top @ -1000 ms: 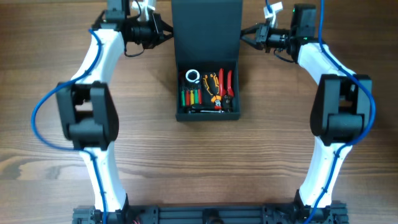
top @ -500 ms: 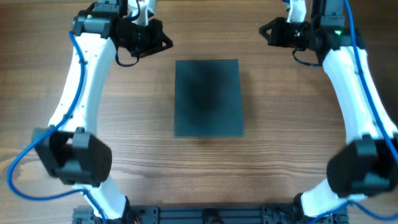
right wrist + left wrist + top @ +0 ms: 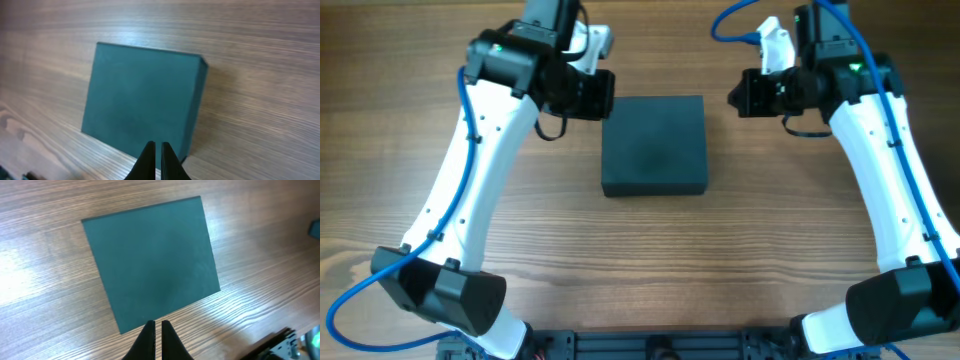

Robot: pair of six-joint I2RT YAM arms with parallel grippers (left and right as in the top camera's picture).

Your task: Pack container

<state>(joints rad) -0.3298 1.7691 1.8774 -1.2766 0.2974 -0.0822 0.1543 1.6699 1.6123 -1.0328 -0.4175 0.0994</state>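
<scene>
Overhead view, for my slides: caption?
Closed container on the table, flanked by left gripper and right gripper, both shut.

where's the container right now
In the overhead view the container sits closed on the table, centred between the left gripper and the right gripper, which flank its far corners.

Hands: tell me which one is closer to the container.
The left hand: it sits at the container's far left corner, while a strip of table separates the right hand from it.

The container [image 3: 653, 145] hides its inside — a blue thing [image 3: 314, 228] is cut by the edge.
</scene>
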